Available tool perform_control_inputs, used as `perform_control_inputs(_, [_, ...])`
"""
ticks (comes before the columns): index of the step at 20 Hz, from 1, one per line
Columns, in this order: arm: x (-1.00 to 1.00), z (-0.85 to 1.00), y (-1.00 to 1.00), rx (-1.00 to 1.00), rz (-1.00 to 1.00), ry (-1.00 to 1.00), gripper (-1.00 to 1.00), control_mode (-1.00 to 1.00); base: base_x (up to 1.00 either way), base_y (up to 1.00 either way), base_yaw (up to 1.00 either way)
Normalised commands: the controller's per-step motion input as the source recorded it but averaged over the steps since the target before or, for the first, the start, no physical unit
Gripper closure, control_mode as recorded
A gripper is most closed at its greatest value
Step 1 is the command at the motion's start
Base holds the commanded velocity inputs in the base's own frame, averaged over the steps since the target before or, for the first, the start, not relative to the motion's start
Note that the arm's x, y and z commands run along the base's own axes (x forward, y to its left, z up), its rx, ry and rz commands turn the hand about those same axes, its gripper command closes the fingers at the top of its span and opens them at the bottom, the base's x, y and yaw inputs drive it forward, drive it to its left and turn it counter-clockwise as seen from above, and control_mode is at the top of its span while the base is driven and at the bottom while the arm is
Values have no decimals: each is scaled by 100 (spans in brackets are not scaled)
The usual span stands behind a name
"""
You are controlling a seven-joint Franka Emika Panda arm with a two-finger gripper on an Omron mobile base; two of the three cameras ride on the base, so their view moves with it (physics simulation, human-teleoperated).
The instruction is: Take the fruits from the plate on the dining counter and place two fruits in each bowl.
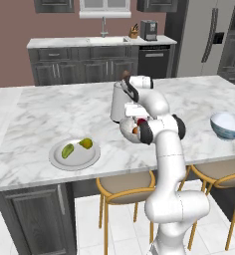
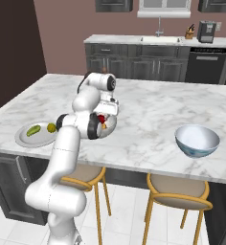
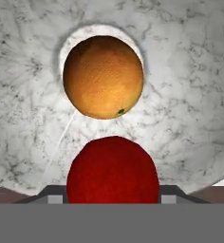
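The pale speckled bowl (image 1: 125, 133) (image 3: 190, 118) stands on the dining counter (image 1: 40, 114) right under my hand. At its bottom lies the orange-brown fruit (image 3: 103, 76). My gripper (image 3: 112, 197) (image 1: 139, 117) (image 2: 104, 115) hangs over the bowl, shut on the round red fruit (image 3: 113, 168) (image 1: 141, 121), which sits between both fingertips. The plate (image 1: 82, 159) (image 2: 42, 139) lies to the left near the front edge, with the elongated green fruit (image 1: 67, 150) (image 2: 33, 130) and the yellow-green fruit (image 1: 86, 143) (image 2: 51, 128) on it. The blue-sided white bowl (image 1: 228, 124) (image 2: 197, 139) stands far right.
Wooden stools (image 1: 125, 184) (image 2: 179, 191) stand under the counter's front edge. My own arm links partly cover the speckled bowl in both base views. A back counter with a sink (image 1: 107, 40) and a coffee machine (image 1: 149, 30) runs along the far wall.
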Motion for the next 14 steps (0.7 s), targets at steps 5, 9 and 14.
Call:
perform_control_inputs(5, [-97, -1, 11, 0, 12, -1, 100, -100, 0, 0, 0])
perform_control_inputs(9, [-66, 0, 5, 0, 9, -1, 100, -100, 0, 0, 0])
perform_control_inputs(14, [-6, 0, 0, 0, 0, 0, -100, -100, 0, 0, 0])
